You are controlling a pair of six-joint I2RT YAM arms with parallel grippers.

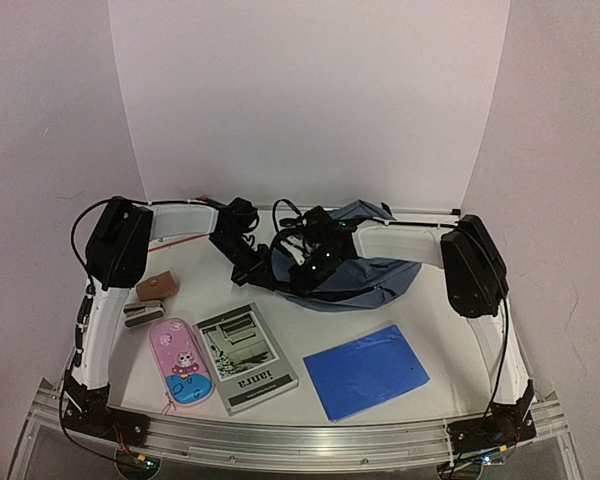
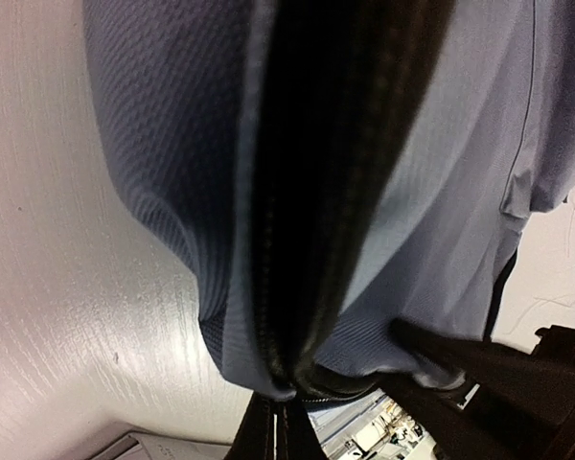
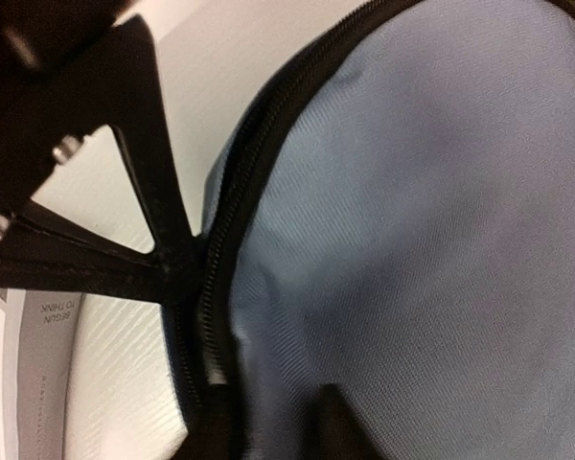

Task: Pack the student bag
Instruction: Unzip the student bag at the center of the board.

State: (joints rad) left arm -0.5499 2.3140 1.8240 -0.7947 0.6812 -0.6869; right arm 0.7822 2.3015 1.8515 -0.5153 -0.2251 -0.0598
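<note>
— Where was the student bag (image 1: 380,272)?
— Slumped at the far middle of the table (image 1: 450,325), between both arms.
— And the pincers?
— The left gripper (image 2: 276,433) was fully closed at the zipper (image 3: 225,220) edge. The right gripper (image 3: 175,276) sat against the zipper; it was nearly closed, but I couldn't tell its hold.

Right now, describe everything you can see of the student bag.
The student bag is soft slate-blue woven fabric with a dark zipper, lying slumped and crumpled on the white table, back centre. The left gripper pinches its zippered edge; the right gripper meets the zipper line beside it.
</note>
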